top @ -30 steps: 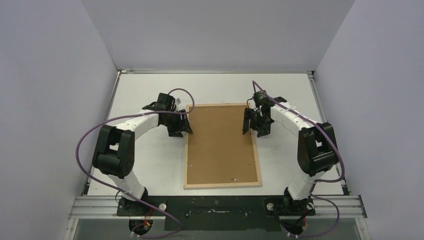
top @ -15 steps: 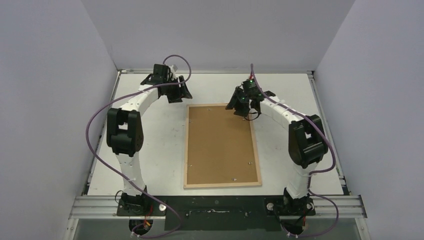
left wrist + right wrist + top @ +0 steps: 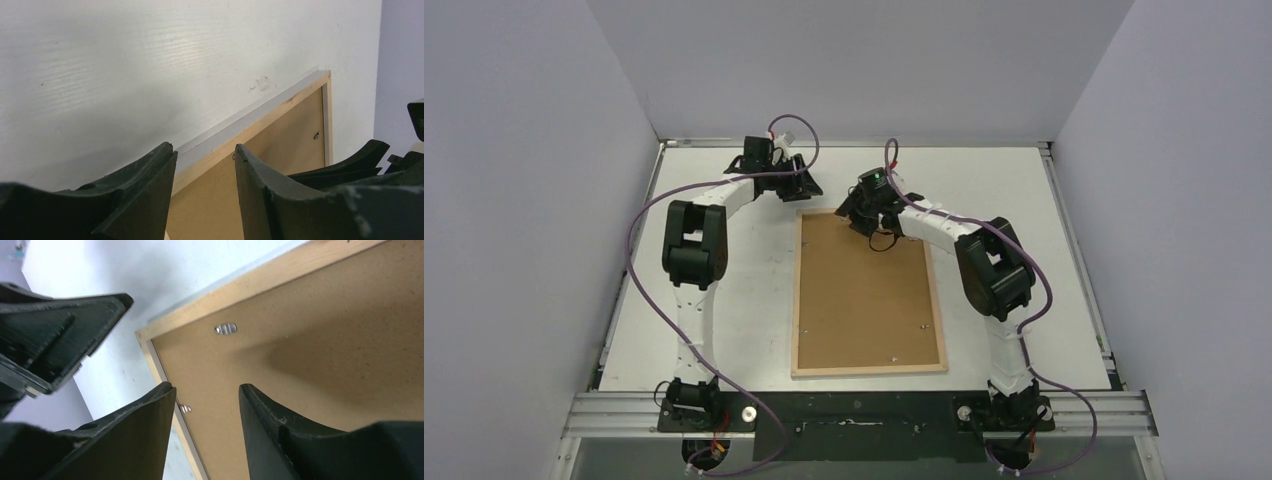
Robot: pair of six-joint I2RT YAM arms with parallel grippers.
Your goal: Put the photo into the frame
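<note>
The frame [image 3: 869, 371] lies face down in the middle of the table, its pale wood rim around a brown hardboard back [image 3: 864, 300] held by small metal clips [image 3: 226, 329]. The photo is not in view. My left gripper [image 3: 804, 188] is open and empty just beyond the frame's far left corner; in the left wrist view [image 3: 204, 150] the rim [image 3: 280, 107] runs between its jaws. My right gripper [image 3: 860, 216] is open and empty over the far left part of the hardboard; in the right wrist view [image 3: 207, 387] the frame's corner [image 3: 145, 335] shows.
Grey walls enclose the white table [image 3: 1024, 200] on three sides. The two grippers are close together at the frame's far left corner; the left one shows in the right wrist view [image 3: 55, 340]. A metal rail [image 3: 864, 410] runs along the near edge.
Both arms have swung from the frame's side edges to its far end. The left gripper went to the far left corner, the right one leftward over the hardboard.
</note>
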